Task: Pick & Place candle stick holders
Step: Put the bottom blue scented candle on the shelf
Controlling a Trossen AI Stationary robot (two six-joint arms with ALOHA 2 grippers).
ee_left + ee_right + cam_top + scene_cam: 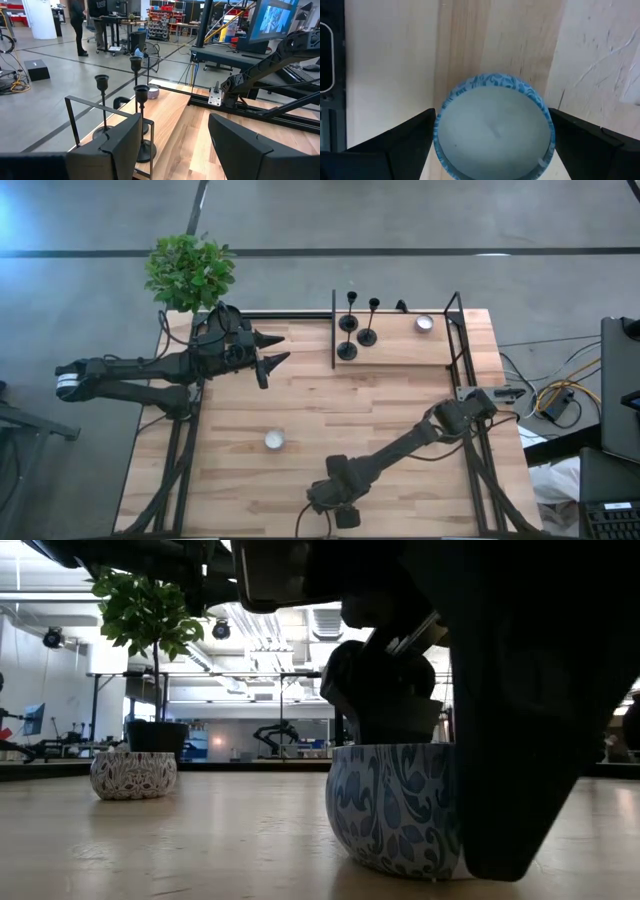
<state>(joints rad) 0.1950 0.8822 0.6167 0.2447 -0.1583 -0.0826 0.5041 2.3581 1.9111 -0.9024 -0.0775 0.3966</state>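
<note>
Three black candle stick holders [347,350] [347,323] [368,336] stand on their round bases at the left end of a raised wooden shelf [400,348] at the table's far side. In the left wrist view [141,91] they stand upright just ahead of my left gripper. My left gripper [272,350] [175,150] is open and empty, left of the holders and pointing at them. My right gripper [340,508] [492,147] is open near the table's near edge, pointing down. Its fingers stand on either side of a small blue-patterned bowl [492,125] [390,805] on the table. My right gripper comes at the blue-patterned bowl from above, one finger [415,137] by each of two opposite sides of its rim [440,120]. I cannot tell whether the fingers touch it. The bowl sits upright on the table.
A second small bowl [273,440] [133,775] sits on the table left of centre, and a third [424,323] on the shelf's right part. A black metal frame [333,330] rises around the shelf. A potted plant [190,270] stands at the far left corner.
</note>
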